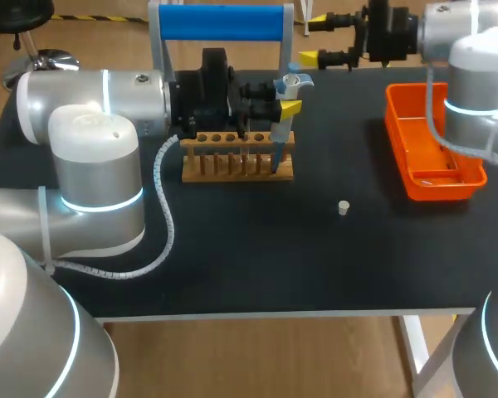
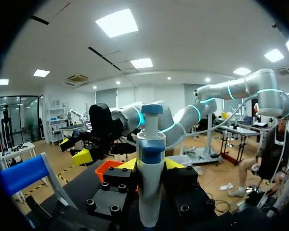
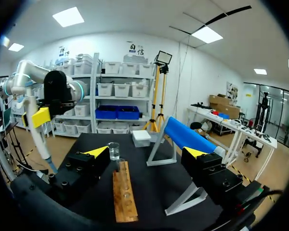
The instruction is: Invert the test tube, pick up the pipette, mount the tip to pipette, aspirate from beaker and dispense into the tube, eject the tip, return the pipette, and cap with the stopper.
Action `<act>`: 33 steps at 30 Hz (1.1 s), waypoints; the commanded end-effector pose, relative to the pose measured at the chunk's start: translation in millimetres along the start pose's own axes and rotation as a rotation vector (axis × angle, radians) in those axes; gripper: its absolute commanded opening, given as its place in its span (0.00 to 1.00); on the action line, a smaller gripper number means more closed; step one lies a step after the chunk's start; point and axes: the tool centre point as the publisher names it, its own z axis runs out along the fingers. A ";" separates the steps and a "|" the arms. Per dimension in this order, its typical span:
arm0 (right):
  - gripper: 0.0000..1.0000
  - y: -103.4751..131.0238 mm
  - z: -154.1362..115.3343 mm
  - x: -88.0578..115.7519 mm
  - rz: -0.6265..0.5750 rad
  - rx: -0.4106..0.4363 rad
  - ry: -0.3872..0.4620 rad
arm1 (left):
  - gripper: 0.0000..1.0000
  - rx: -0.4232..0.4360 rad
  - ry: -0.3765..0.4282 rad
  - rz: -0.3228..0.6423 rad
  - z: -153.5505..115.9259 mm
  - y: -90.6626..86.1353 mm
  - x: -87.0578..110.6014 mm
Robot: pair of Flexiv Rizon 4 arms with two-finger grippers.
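Pipette (image 1: 280, 141) over the wooden rack (image 1: 237, 166), upper middle of the frame.
Our left claw (image 1: 287, 106) grips it; our right claw (image 1: 313, 39) hangs open. We should keep it plumb, holding still.

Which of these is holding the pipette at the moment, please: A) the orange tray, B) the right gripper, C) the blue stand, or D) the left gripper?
D: the left gripper is shut on the pipette, clamping its body from both sides.
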 end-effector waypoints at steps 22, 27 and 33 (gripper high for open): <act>1.00 -13.1 78.2 -54.6 0.008 0.161 -0.065 | 0.00 0.003 -0.002 0.002 -0.3 0.8 0.9; 1.00 -12.7 84.1 -60.4 -0.002 0.175 -0.070 | 0.00 0.003 -0.002 0.002 -0.3 0.8 0.9; 1.00 -11.9 89.2 -62.2 -0.004 0.182 -0.068 | 0.00 0.003 -0.002 0.002 -0.3 0.8 0.9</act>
